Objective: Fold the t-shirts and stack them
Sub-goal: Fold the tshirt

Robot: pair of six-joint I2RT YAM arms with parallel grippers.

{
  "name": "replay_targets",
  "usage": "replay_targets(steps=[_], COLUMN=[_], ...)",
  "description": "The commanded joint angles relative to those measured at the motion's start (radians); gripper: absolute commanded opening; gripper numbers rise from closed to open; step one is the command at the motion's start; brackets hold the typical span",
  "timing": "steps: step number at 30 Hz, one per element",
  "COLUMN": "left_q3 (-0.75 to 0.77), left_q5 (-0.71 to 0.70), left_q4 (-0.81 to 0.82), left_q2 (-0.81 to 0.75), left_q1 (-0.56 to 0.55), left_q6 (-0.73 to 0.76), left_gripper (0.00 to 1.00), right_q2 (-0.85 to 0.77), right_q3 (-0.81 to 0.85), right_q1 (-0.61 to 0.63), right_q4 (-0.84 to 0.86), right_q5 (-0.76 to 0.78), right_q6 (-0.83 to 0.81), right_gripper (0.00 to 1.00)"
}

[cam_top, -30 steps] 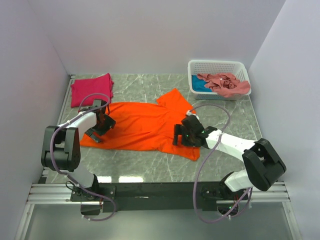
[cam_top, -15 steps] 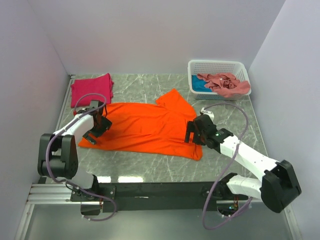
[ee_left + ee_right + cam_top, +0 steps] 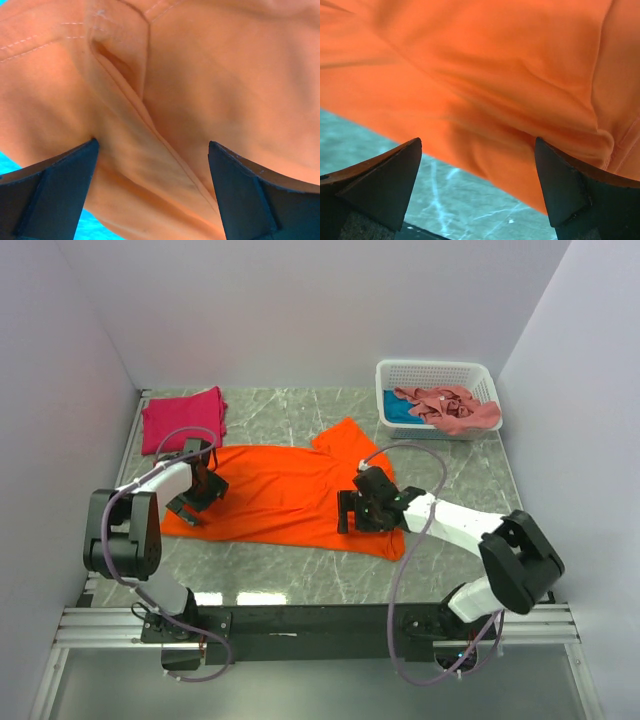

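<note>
The bright orange t-shirt [image 3: 290, 490] lies spread flat in the middle of the table. It also fills the left wrist view [image 3: 190, 90] and the right wrist view [image 3: 485, 65]. My left gripper [image 3: 195, 495] is open, low over the shirt's left end, with a seam fold between its fingers [image 3: 50, 190]. My right gripper [image 3: 362, 512] is open over the shirt's lower right edge, and its fingers [image 3: 380, 180] straddle the hem and bare table. A folded magenta-red t-shirt [image 3: 183, 418] lies at the back left. Salmon-pink [image 3: 450, 408] and teal-blue [image 3: 398, 410] shirts sit in the basket.
The white lattice basket [image 3: 436, 371] stands at the back right. The grey marble table [image 3: 280, 565] is walled on the left, back and right. Cables loop above both arms.
My right arm swung out to the right half a second ago and has come back left onto the shirt's lower right edge. My left gripper has barely moved.
</note>
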Motion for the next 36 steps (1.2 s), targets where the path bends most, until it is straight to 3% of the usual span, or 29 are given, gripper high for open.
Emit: replay_targets(steps=[1, 8, 14, 20, 27, 31, 36], left_q3=[-0.050, -0.226, -0.259, -0.046, 0.167, 0.201, 0.304], left_q5=[0.029, 0.046, 0.015, -0.093, -0.190, -0.157, -0.112], left_q4=[-0.015, -0.124, -0.245, -0.305, -0.286, -0.180, -0.147], left_q2=[-0.014, -0.122, -0.240, -0.292, -0.251, -0.188, -0.038], left_q1=[0.003, -0.042, -0.077, -0.074, 0.010, 0.123, 0.168], left_q6=[-0.025, -0.130, -0.205, -0.194, -0.157, -0.058, -0.005], left_gripper=[0.99, 0.99, 0.99, 1.00, 0.99, 0.99, 0.99], right_q2=[0.020, -0.156, -0.331, -0.419, -0.323, -0.232, -0.126], right_q3=[-0.021, -0.233, -0.373, -0.151, 0.171, 0.279, 0.387], right_q1=[0.000, -0.012, -0.023, -0.028, -0.043, -0.123, -0.160], right_q4=[-0.029, -0.151, -0.221, -0.355, -0.251, -0.178, -0.159], right_q5=[0.000, -0.009, -0.112, 0.041, 0.209, 0.149, 0.118], right_q6=[0.030, 0.174, 0.279, 0.175, 0.078, 0.038, -0.014], right_gripper=[1.00, 1.00, 1.00, 1.00, 1.00, 1.00, 1.00])
